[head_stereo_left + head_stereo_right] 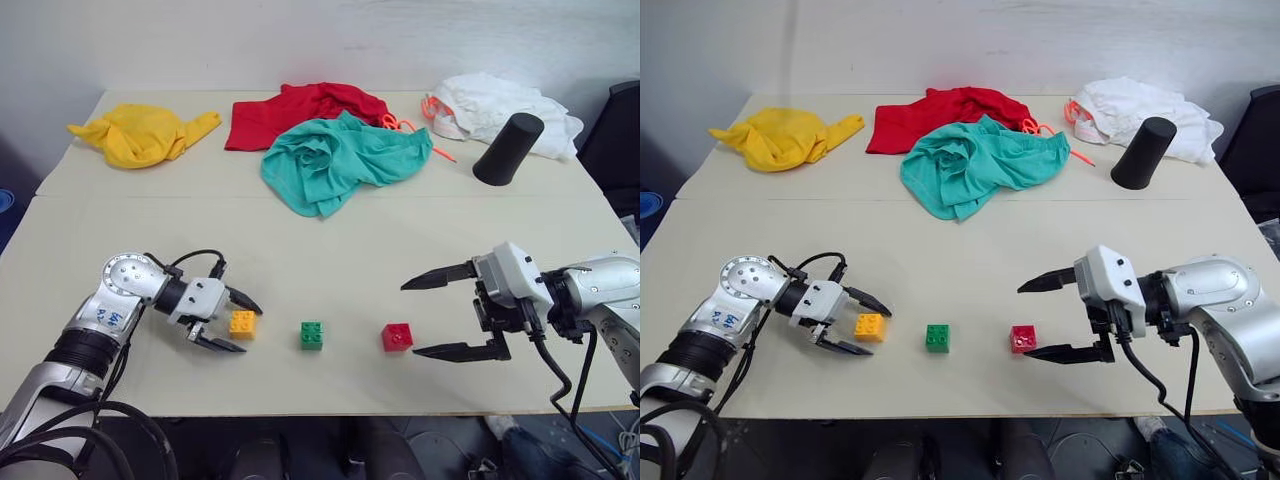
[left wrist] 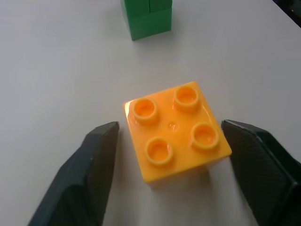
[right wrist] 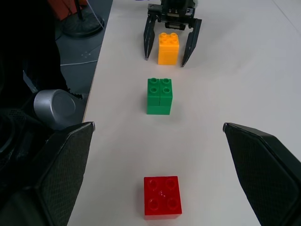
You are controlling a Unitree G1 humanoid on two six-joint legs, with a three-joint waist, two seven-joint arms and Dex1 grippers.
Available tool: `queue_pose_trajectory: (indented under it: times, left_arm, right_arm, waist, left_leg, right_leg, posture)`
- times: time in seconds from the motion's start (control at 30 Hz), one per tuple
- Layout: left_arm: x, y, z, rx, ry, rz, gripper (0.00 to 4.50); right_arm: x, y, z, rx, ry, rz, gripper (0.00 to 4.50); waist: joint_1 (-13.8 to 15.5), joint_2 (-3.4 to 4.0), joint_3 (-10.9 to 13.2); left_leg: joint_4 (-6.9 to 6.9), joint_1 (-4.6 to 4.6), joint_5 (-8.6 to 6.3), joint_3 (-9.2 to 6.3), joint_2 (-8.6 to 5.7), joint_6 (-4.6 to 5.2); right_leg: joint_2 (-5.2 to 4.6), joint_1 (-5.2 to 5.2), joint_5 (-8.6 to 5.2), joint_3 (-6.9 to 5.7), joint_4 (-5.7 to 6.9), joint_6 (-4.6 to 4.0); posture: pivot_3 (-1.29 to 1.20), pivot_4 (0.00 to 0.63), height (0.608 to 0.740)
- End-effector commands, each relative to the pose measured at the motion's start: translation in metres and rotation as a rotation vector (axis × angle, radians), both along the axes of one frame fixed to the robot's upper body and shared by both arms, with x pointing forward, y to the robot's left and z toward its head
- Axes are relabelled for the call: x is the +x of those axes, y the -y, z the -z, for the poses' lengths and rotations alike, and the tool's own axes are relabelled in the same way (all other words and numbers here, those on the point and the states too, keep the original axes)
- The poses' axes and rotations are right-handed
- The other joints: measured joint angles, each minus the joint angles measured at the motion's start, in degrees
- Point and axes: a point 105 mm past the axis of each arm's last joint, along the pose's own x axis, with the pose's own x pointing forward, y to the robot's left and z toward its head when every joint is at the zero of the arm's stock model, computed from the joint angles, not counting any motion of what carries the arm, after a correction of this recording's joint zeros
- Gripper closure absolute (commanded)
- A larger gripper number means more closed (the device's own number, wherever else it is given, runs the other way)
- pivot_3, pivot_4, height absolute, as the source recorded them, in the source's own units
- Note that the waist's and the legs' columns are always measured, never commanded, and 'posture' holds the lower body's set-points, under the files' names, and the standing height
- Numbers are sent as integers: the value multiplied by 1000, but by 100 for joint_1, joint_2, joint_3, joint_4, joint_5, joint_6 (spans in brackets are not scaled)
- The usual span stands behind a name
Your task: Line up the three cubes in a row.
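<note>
Two black fingers of the left tool (image 2: pixel 167 179) stand spread on either side of a small orange-yellow studded plastic brick (image 2: pixel 176 132), a narrow gap on each side — nothing is pinched. That arm reaches in low from the left, its tool angled down toward the beige table (image 1: pixel 330 250). Just beyond the orange-yellow brick sits a green studded plastic brick (image 1: pixel 311 335), then a red studded plastic brick (image 1: pixel 397 337), the three in a rough row near the table's front edge. Facing them, the right tool (image 1: pixel 440 315) hangs above the table with fingers spread wide, the red brick just beside its lower fingertip, apart from it. Its wrist view shows the row lengthwise — red, green, orange-yellow.
</note>
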Motion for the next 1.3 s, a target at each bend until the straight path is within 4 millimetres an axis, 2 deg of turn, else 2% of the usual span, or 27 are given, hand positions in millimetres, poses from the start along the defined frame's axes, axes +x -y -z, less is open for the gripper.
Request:
queue_pose_trajectory:
  times: [0.03, 0.13, 0.33, 0.47, 0.63, 0.73, 0.87, 1.0, 1.03, 1.3]
  left_arm:
    - [-14, -19, 5, 86, -88, 12, 47]
    - [-16, -22, -6, 39, -82, -54, 47]
    - [-17, -8, -25, -87, -121, -160, 47]
    - [-24, -2, -24, -83, -174, -197, 47]
    - [-18, 1, -16, -68, -154, -243, 47]
    - [-17, 1, -14, -63, -153, -244, 562]
    - [-17, 0, -13, -49, -151, -233, 1821]
    - [-18, -1, -13, -39, -143, -211, 2812]
    - [-19, -1, -13, -35, -141, -200, 2951]
    - [-20, -4, -11, 4, -88, -151, 2962]
  right_arm:
    - [-3, -3, -9, 18, 29, -22, 0]
    - [-1, -4, -9, 24, 28, -28, 0]
    - [0, -6, -10, 31, 23, -39, 0]
    - [1, -9, -10, 39, 23, -45, 0]
    - [1, -10, -9, 46, 25, -43, 0]
    - [0, -11, -9, 51, 25, -40, 0]
    - [-1, -11, -8, 54, 26, -33, 0]
    - [-1, -10, -8, 53, 25, -30, 0]
    - [-2, -9, -8, 52, 24, -30, 0]
    - [-4, -9, -7, 48, 19, -28, 0]
  waist:
    - [-25, 0, 0]
    - [-83, 0, 0]
    - [-96, 0, 1]
    - [-82, 0, 1]
    - [-83, 0, 1]
    - [-83, 0, 1]
    - [-87, 0, 1]
    - [-84, 0, 1]
    - [-84, 0, 1]
    - [-85, 0, 1]
  left_leg:
    - [0, 0, 0, 0, 1, 0]
    - [-1, -1, 0, -2, 2, 0]
    - [-2, -4, 0, -4, 4, -1]
    - [-2, -6, 0, -5, -1, -1]
    - [-2, -5, 0, -5, 0, -1]
    - [-2, -5, 0, -5, -1, -1]
    - [-2, -5, 0, -5, 0, -1]
    - [-2, -5, 0, -4, 0, -1]
    - [-2, -5, 0, -4, 0, -1]
    - [-2, -5, 0, -4, 0, -1]
  right_leg:
    - [0, 0, 0, 0, 0, 0]
    - [0, 0, 0, 0, 0, 0]
    - [-2, -1, -1, -2, -1, -1]
    - [-6, 0, 0, -1, -2, -1]
    - [-4, -1, 0, -1, -2, -1]
    - [-4, 0, 0, -1, -2, -1]
    - [-4, 0, 0, -1, -2, -1]
    - [-4, 0, -1, -2, -2, -1]
    - [-4, 0, 0, -1, -2, -1]
    - [-4, -1, 0, -1, -2, -1]
  posture:
    - [0, 150, 740]
    - [0, 150, 740]
    - [0, 150, 740]
    - [0, 150, 740]
    - [0, 150, 740]
    - [0, 150, 740]
    - [0, 150, 740]
    - [0, 150, 740]
    - [0, 150, 740]
    - [0, 150, 740]
